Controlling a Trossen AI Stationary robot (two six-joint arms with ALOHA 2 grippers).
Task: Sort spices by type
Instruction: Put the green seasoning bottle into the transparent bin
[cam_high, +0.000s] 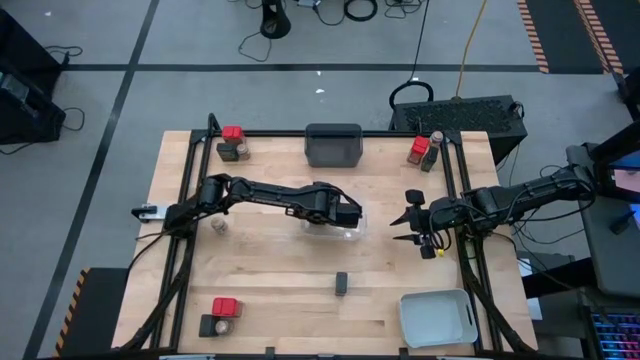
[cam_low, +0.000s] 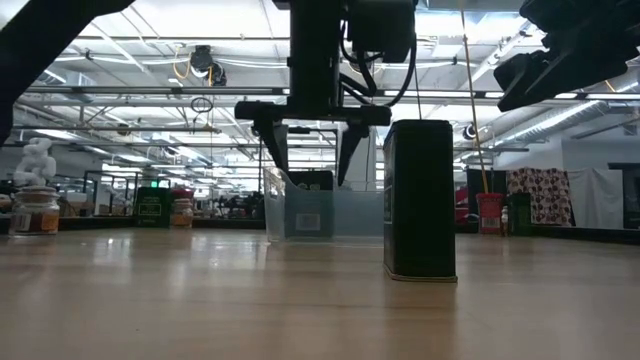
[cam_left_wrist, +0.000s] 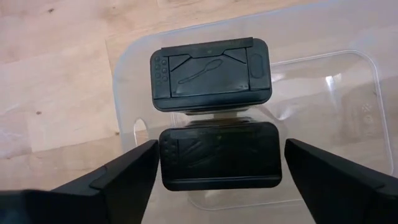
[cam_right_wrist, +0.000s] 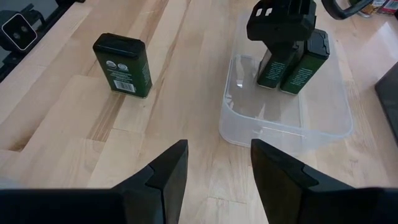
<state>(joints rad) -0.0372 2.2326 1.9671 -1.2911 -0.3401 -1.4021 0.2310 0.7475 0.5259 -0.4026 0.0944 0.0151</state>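
Now: mid-sort on the wooden desk (cam_high: 270, 260), with the left arm hanging over a tray and the right arm waiting at the desk's right edge.

Left gripper (cam_left_wrist: 217, 171): poised straight above the clear tray (cam_high: 332, 232) at mid-desk, its fingers (cam_left_wrist: 121, 177) spread wide and empty, 1 on each side of the nearer tin.

In the tray: 2 black boxy tins (cam_left_wrist: 211, 74) standing upright, side by side and touching, lids up.

Right gripper (cam_high: 418, 230): just right of the clear tray, fingers (cam_right_wrist: 168, 171) parted and holding nothing.

Key relation: 1 loose black tin (cam_high: 341, 284) stands upright alone, toward the front edge from the tray. It lies diagonally ahead of the right gripper, broad face toward it, long axis vertical. Judged from overhead, the 2 grippers sit at similar range from it, neither clearly nearer.

Likely next: that lone tin looks like the piece to join the other 2, gripped across its narrow sides.

Count, black tins: 3 clearly seen.

Count, red-topped blocks: 3, at the back-left (cam_high: 232, 133), back-right (cam_high: 420, 148) and front-left (cam_high: 226, 306) corners, each with other containers beside it.

Count, round jars: at least 4, 1 small one (cam_high: 221, 227) near the left arm and 1 beside each red-topped block.

Other trays: 1 dark grey (cam_high: 333, 145) at the back, 1 pale grey (cam_high: 437, 318) front right.
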